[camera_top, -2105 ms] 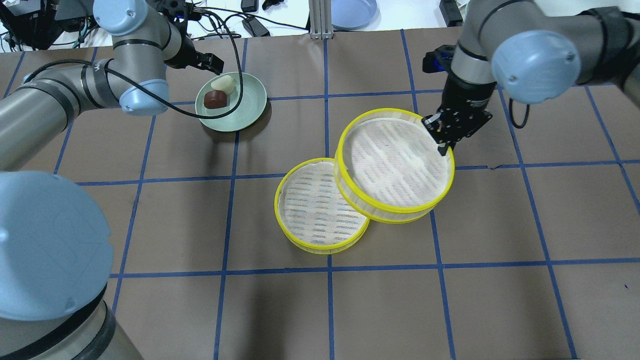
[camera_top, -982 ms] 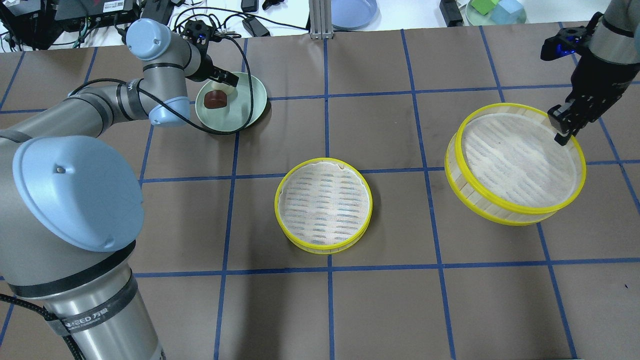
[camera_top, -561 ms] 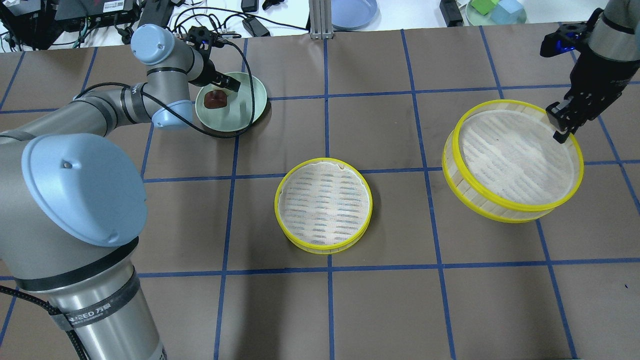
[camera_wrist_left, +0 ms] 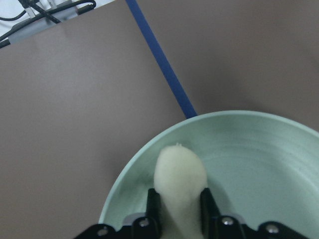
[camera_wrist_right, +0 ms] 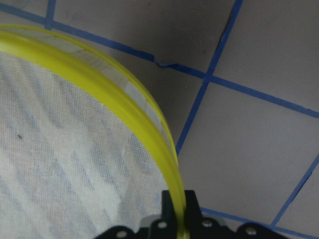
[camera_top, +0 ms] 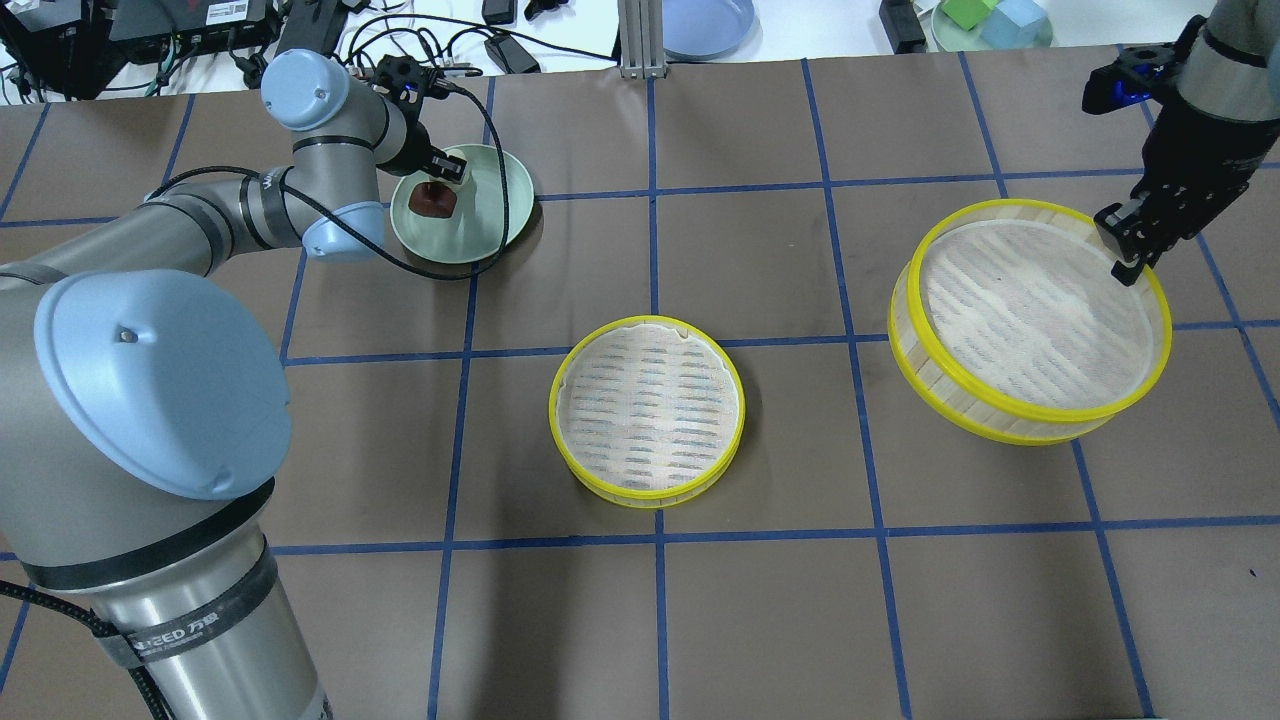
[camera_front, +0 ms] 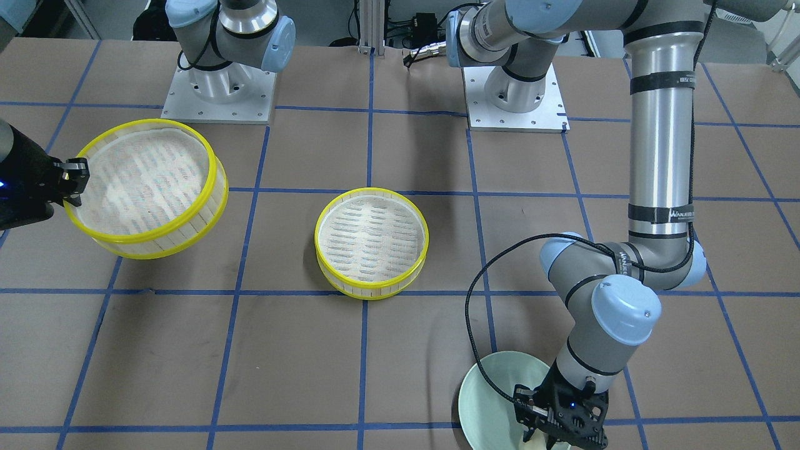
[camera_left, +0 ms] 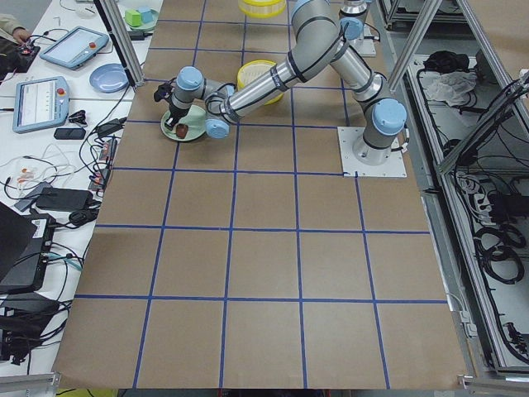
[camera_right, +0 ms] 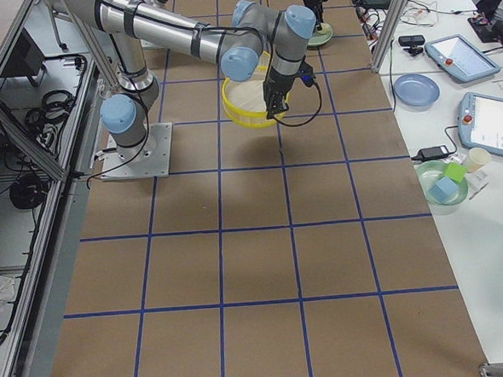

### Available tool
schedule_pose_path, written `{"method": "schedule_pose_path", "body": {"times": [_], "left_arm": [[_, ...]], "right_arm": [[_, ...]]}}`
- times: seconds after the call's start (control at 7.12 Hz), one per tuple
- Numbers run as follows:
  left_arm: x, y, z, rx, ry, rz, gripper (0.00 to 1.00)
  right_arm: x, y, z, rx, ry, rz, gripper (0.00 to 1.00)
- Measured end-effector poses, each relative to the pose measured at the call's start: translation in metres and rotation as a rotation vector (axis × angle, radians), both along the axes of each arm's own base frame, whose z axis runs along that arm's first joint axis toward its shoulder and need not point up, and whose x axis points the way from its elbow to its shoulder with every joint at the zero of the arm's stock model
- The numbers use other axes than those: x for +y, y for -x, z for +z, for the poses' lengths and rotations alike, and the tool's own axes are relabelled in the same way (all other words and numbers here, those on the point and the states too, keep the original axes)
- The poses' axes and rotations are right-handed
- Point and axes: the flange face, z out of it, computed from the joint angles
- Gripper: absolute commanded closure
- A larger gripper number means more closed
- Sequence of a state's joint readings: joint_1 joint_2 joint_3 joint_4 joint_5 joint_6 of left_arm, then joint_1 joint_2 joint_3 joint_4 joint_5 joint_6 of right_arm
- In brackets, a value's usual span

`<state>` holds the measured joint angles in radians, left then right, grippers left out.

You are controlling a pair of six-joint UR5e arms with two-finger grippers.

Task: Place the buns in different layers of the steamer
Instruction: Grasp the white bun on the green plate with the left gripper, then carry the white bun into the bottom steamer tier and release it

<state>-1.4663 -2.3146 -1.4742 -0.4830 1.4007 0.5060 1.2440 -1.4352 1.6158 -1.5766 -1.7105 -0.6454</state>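
My right claw (camera_top: 1128, 265) has swung its pinched tray (camera_top: 1030, 320) right of the bared tray (camera_top: 647, 410); left claw (camera_wrist_left: 180, 199) is closing on the cream bun (camera_wrist_left: 179, 172).

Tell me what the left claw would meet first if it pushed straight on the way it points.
The left claw points down with the cream bun between its fingers. Straight on, it would probably meet the floor of the green plate first; the gap left is unclear.
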Motion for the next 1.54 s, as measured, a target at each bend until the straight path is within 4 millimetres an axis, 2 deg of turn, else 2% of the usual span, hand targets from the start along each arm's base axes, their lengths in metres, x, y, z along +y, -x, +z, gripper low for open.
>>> {"method": "schedule_pose_path", "body": {"times": [0.14, 0.42, 0.7, 0.98, 1.12, 1.26, 1.54], "left_arm": [[0.001, 0.001, 0.013, -0.001, 0.010, -0.003, 1.00], [0.012, 0.018, 0.060, 0.020, 0.008, 0.034, 1.00], [0.037, 0.048, 0.112, 0.085, -0.080, 0.188, 1.00], [0.071, 0.082, 0.146, 0.176, -0.232, 0.411, 1.00], [0.093, 0.108, 0.152, 0.201, -0.312, 0.496, 1.00], [0.117, 0.138, 0.147, 0.233, -0.399, 0.566, 1.00], [0.170, 0.192, 0.110, 0.280, -0.583, 0.683, 1.00]], "right_arm": [[0.001, -0.001, 0.002, -0.001, 0.005, 0.000, 1.00], [0.002, -0.005, 0.007, -0.001, 0.017, 0.000, 1.00], [0.004, -0.006, 0.005, -0.003, 0.012, 0.001, 1.00], [0.005, -0.006, 0.003, -0.003, 0.007, 0.001, 1.00], [0.005, -0.006, 0.003, -0.004, 0.004, 0.001, 1.00], [0.005, -0.007, 0.002, -0.004, 0.003, 0.001, 1.00], [0.006, -0.007, 0.003, -0.004, 0.003, 0.001, 1.00]]}}
